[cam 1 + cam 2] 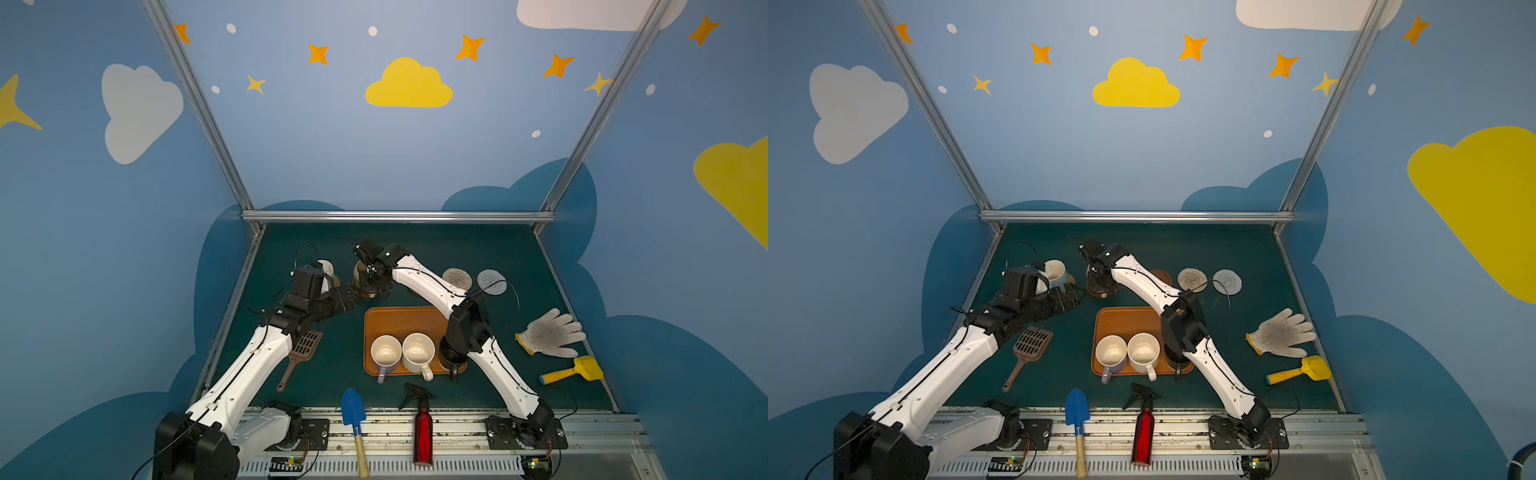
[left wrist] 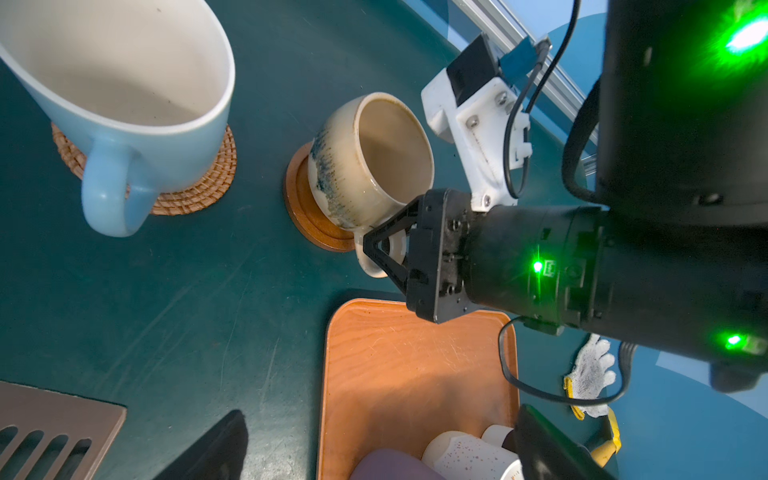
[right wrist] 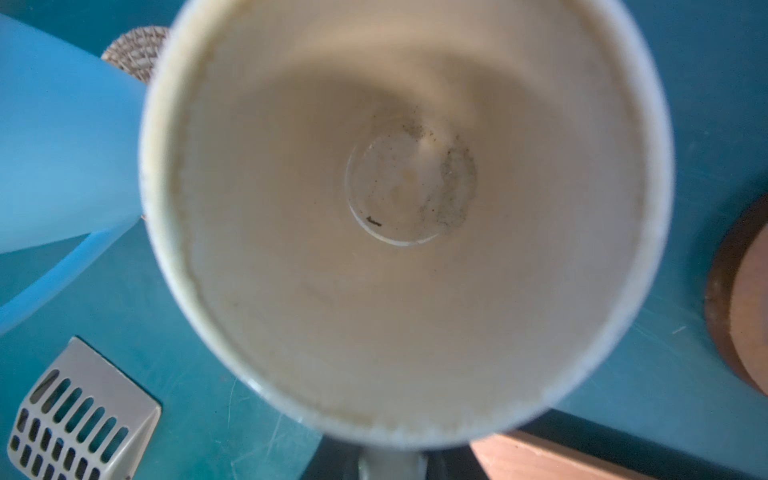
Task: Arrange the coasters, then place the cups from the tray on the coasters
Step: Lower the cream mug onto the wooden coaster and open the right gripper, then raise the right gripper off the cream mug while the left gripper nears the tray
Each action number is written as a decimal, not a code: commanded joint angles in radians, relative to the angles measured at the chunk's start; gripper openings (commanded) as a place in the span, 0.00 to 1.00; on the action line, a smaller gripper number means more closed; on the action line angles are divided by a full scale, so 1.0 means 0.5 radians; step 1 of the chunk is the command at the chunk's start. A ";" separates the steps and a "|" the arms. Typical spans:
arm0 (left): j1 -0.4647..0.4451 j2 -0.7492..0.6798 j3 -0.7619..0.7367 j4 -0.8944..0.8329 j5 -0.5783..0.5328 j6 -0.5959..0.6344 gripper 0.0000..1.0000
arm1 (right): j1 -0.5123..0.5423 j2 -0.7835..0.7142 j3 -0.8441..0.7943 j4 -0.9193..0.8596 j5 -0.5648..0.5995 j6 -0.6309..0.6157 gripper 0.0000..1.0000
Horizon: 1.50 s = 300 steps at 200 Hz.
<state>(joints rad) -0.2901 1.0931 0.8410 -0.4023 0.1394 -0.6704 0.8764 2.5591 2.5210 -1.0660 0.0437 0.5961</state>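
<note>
Clock bearings are read in the top views with the tray as dial centre and 12 o'clock toward the back wall.

- Right hand: closed tight on the handle of the tan-yellow mug, at 11 o'clock of the tray. The mug stands over a dark brown wooden coaster. It looks tipped, with its base only partly on the disc, though the wide lens may exaggerate this. The glaze carries a streaky blue-grey speckle down one side. In the right wrist view its pale inside fills the frame, with dark grit on the bottom.
- Left hand: jaws spread wide, holding nothing, at 10 o'clock of the tray and just beside the tan-yellow mug.
- Light blue mug: upright on the rattan coaster, at 10 o'clock, beyond the left hand.
- Three mugs sit along the tray's near edge. The lavender mug is at 7 o'clock and the cream speckled mug at 6. The black mug is at 5, half hidden under the right arm.
- Bare coasters: the second dark brown coaster is at 12 o'clock, partly behind the right arm. The beige rope coaster and the pale grey rope coaster lie side by side at 1 o'clock.
- Elsewhere on the tabletop: slotted scoop at 9, blue trowel at 7, red spray bottle at 6, white glove at 3, yellow toy shovel at 4.
</note>
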 commanded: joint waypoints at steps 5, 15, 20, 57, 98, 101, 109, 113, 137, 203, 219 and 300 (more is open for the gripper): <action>0.010 -0.049 0.002 0.012 0.016 -0.001 0.99 | 0.023 -0.010 0.061 -0.076 0.008 0.029 0.00; 0.010 -0.049 0.005 0.010 0.021 0.001 0.99 | 0.020 -0.012 0.063 -0.067 -0.005 0.028 0.00; 0.010 -0.048 0.007 0.010 0.023 0.003 0.99 | 0.020 -0.010 0.066 -0.065 -0.020 0.026 0.01; 0.013 -0.045 -0.010 0.009 0.024 0.004 0.99 | 0.014 -0.025 0.067 -0.047 -0.063 0.038 0.21; 0.014 -0.044 -0.013 0.017 0.037 0.002 0.99 | 0.002 -0.032 0.054 -0.024 -0.121 0.060 0.31; 0.013 -0.044 -0.013 0.018 0.037 0.000 0.99 | 0.002 -0.032 0.051 -0.022 -0.123 0.062 0.31; 0.014 -0.043 -0.013 0.016 0.038 0.003 0.99 | -0.001 -0.032 0.051 -0.011 -0.135 0.066 0.31; 0.014 -0.042 -0.011 0.017 0.037 0.006 0.99 | -0.001 -0.032 0.045 -0.011 -0.143 0.064 0.31; 0.012 -0.044 -0.014 0.014 0.046 0.003 0.99 | 0.005 -0.045 0.031 -0.032 -0.174 0.081 0.31; 0.013 -0.044 -0.030 0.042 0.059 -0.015 0.99 | 0.007 -0.219 -0.248 0.124 -0.213 0.080 0.31; 0.013 -0.045 -0.025 0.035 0.059 -0.012 0.99 | 0.005 -0.210 -0.210 0.127 -0.237 0.062 0.31; 0.013 -0.058 -0.025 0.004 0.081 -0.009 0.99 | 0.021 -0.241 -0.251 0.126 -0.253 0.049 0.31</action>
<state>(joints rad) -0.2878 1.0824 0.8303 -0.3954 0.1616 -0.6785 0.8799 2.5050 2.3985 -0.9985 -0.0803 0.6285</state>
